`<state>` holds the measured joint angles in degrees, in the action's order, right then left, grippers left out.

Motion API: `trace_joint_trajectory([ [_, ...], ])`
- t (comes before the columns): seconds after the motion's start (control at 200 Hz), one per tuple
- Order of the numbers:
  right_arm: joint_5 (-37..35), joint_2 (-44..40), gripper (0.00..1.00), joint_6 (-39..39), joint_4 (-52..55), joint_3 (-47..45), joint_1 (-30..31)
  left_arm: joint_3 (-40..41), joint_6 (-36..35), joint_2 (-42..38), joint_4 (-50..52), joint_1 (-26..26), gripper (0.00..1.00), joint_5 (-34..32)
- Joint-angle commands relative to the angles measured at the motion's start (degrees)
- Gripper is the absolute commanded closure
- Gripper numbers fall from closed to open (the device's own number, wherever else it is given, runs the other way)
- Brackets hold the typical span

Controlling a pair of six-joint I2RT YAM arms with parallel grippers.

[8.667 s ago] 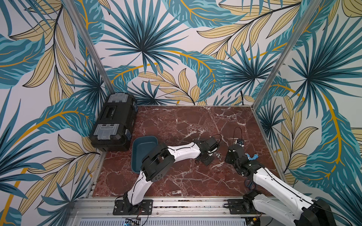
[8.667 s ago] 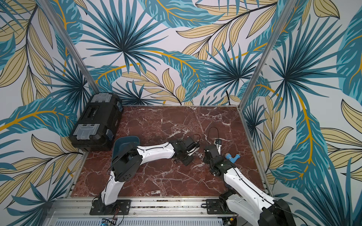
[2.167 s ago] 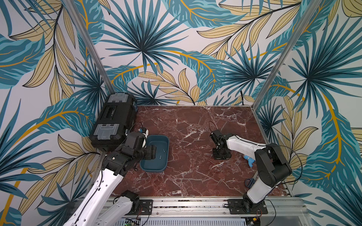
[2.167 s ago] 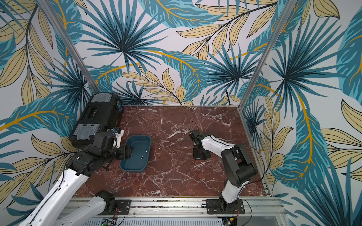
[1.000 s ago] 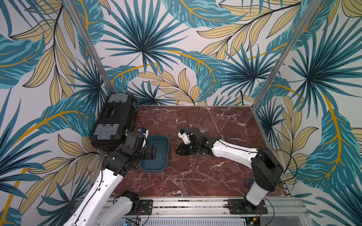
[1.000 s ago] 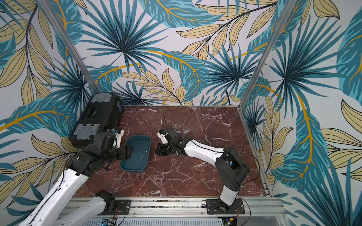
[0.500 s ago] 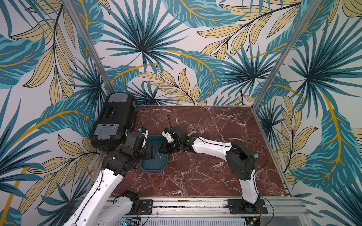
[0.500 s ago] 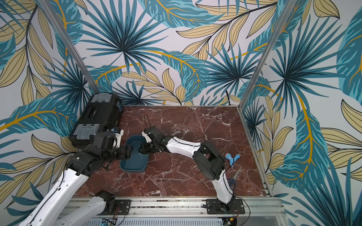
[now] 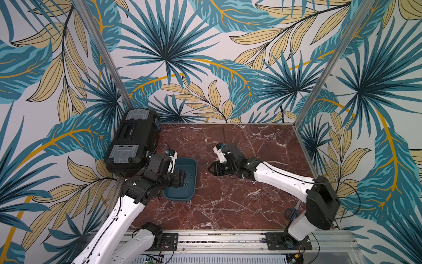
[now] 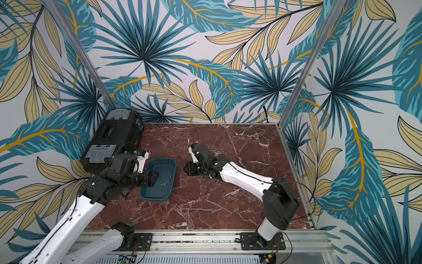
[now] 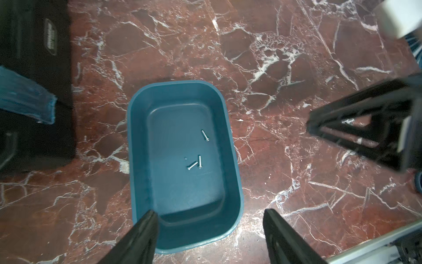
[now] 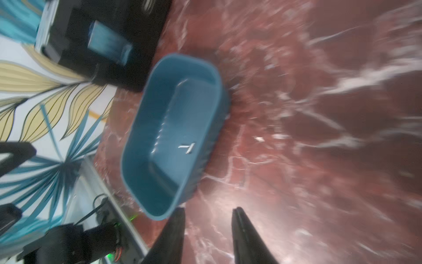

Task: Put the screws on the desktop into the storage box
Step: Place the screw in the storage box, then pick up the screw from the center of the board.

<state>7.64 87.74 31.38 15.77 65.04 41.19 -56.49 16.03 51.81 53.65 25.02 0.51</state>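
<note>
Lying flat on the floor of the storage box [image 11: 138,141] are 3 screws [image 11: 199,161]: 2 touch near the middle, their long axes meeting at an angle, and 1 lies alone a little further along, roughly parallel to the box's long walls. In both top views the box sits on the left part of the desk [image 9: 228,205], just beside the black toolbox [image 9: 134,139]. Its long axis runs from the front rail toward the back wall, and the screws lie toward its right wall. The left claw [image 11: 210,212] hangs over the box's left side, spread wide and empty, its arm rising from the front-left base. The right claw [image 12: 209,209] is partly spread with nothing between its fingers. It hovers low over the desk to the right of the box and apart from it, pointing toward it, with the arm stretched out from the front-right base. Blue-handled scissors [image 9: 293,211] lie by that base.
</note>
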Motion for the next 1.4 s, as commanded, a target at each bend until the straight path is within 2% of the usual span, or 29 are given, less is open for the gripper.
trace_joint_trajectory([
  [0.0, -11.81, -7.11, 0.61, -3.61, 5.02, -9.21, -5.09, -0.11, 1.56, 3.55, -3.26, 5.53, 0.26, 1.09],
  [0.08, -18.49, -12.14, 0.62, -4.3, 8.7, -14.47, -9.12, -0.47, 3.31, 8.35, -7.02, 11.66, 0.28, -0.26],
  [0.18, -22.45, -17.05, 0.62, -2.32, 9.71, -20.57, -13.68, -3.01, 4.0, 17.71, -11.32, 18.6, 0.29, -1.65],
  [0.381, -28.27, -22.32, 0.62, -0.13, 9.43, -27.97, -17.86, -17.0, 1.49, 42.5, -16.7, 27.19, 0.31, 1.65],
  [0.456, -31.93, -23.05, 0.62, -1.72, 9.52, -29.18, -18.6, -23.73, -0.4, 51.57, -16.24, 28.48, 0.32, 2.15],
  [0.511, -31.67, -23.7, 0.63, -1.2, 9.67, -30.0, -19.81, -28.33, -1.04, 56.75, -15.12, 28.66, 0.33, 2.36],
  [0.697, -31.63, -25.4, 0.63, -0.11, 8.03, -32.14, -20.62, -39.03, -3.43, 67.54, -13.32, 28.66, 0.34, 2.21],
  [0.812, -32.04, -26.36, 0.63, 0.26, 7.17, -32.9, -20.81, -43.32, -4.76, 72.2, -11.99, 28.69, 0.35, 1.66],
  [1.068, -32.25, -31.12, 0.63, 0.85, 5.35, -35.74, -20.95, -44.81, -6.46, 75.74, -14.35, 28.69, 0.41, 1.25],
  [1.228, -32.08, -29.7, 0.63, 0.86, 5.26, -35.26, -20.89, -43.81, -6.98, 75.86, -17.26, 28.86, 0.42, 4.59],
  [1.398, -32.25, -28.6, 0.63, 0.83, 5.21, -34.89, -20.89, -45.06, -7.15, 77.3, -18.07, 29.13, 0.43, 4.76],
])
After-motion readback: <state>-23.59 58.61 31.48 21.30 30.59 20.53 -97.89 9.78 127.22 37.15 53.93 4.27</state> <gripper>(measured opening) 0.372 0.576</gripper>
